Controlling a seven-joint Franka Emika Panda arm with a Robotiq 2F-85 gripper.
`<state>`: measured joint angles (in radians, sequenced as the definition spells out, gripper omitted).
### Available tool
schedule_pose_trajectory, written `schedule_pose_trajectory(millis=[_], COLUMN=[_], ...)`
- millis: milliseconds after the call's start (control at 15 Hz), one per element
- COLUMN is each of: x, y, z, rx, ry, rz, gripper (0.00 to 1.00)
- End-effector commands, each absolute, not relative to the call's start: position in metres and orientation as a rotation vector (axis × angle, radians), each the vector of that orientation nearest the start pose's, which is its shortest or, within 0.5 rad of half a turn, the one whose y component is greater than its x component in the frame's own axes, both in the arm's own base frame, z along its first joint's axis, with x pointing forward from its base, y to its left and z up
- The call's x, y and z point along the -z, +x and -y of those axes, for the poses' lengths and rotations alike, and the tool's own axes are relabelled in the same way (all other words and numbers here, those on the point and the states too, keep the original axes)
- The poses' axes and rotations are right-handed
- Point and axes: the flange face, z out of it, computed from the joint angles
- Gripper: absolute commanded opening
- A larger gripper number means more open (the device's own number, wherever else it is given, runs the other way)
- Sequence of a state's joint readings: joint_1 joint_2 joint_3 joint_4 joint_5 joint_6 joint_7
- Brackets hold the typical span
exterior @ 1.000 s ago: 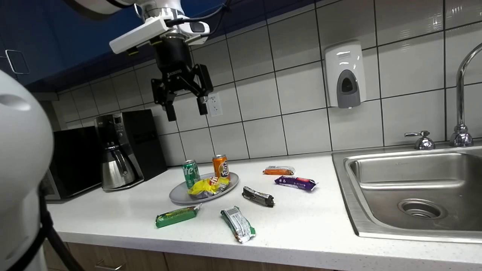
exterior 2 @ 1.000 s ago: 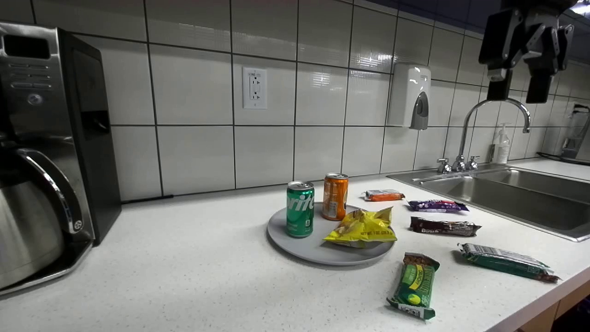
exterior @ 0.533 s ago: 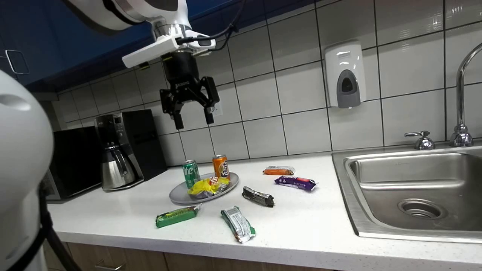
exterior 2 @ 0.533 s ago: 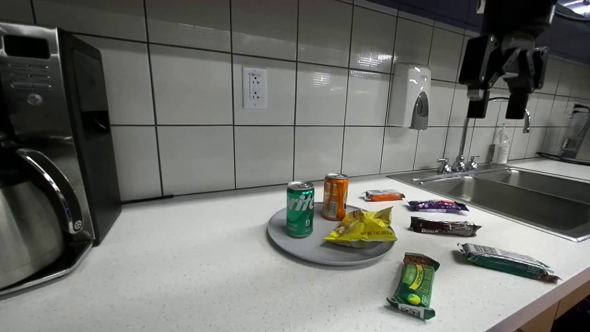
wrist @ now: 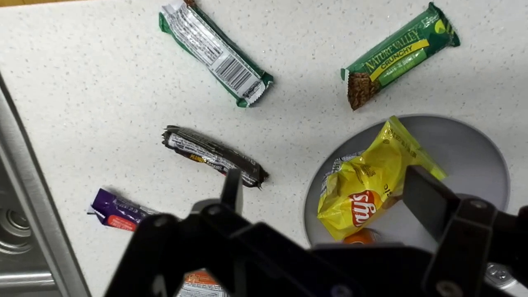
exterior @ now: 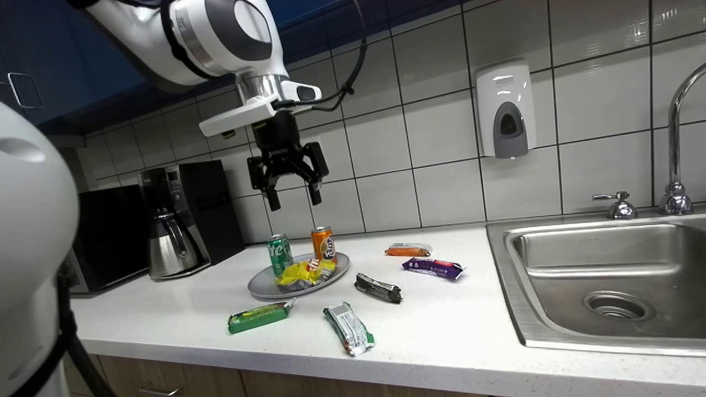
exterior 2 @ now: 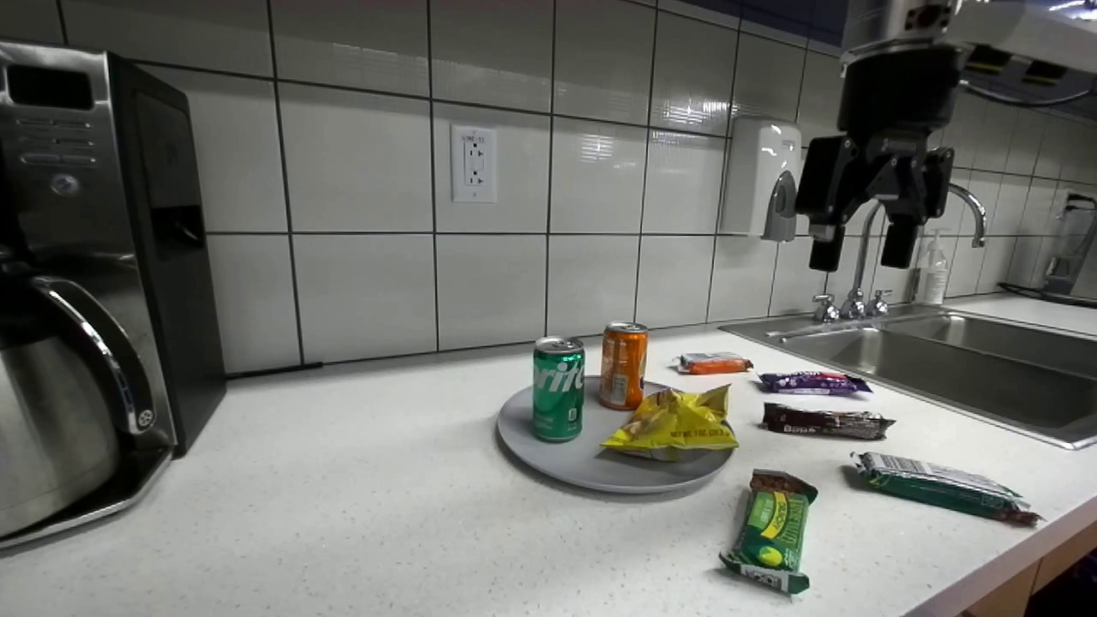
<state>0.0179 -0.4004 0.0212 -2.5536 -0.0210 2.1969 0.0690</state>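
Observation:
My gripper (exterior: 294, 198) is open and empty, pointing down in the air above the counter; it also shows in the wrist view (wrist: 324, 185). Below it, a grey plate (exterior 2: 527, 446) holds a green can (exterior 2: 558, 394), an orange can (exterior 2: 623, 368) and a yellow chip bag (wrist: 371, 177). In the wrist view the bag lies between the fingers, and most of the orange can is hidden. A dark bar (wrist: 214, 152) lies beside the plate, partly behind a finger. A green bar (exterior 2: 771, 531) and a green-and-white bar (exterior: 348, 328) lie nearer the counter's front edge.
A purple bar (exterior: 433, 268) and an orange bar (exterior: 408, 250) lie toward the sink (exterior: 513, 309). A coffee maker (exterior: 187, 215) stands at the other end. A soap dispenser (exterior: 504, 107) hangs on the tiled wall, and a faucet (exterior: 675, 154) rises behind the sink.
My gripper has come down steadily, shifting right in an exterior view with the arm at left, and left in the view from the coffee maker's side. It stays open. The objects have not moved.

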Motion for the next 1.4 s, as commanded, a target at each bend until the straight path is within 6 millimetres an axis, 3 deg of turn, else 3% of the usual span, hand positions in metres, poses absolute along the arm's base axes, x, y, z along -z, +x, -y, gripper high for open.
schedule_pose_trajectory(millis=[0,800,1333], x=[-0.389,-0.321,-0.295], y=[0.424,0.472,0.5], z=[-0.031,-0.06,-0.077], rx=[0.095,0.182,0.179], ry=[-3.171,-3.152,-3.125], rz=[-0.075,-0.293,-0.336], gripper=[1.0,1.0,1.0])
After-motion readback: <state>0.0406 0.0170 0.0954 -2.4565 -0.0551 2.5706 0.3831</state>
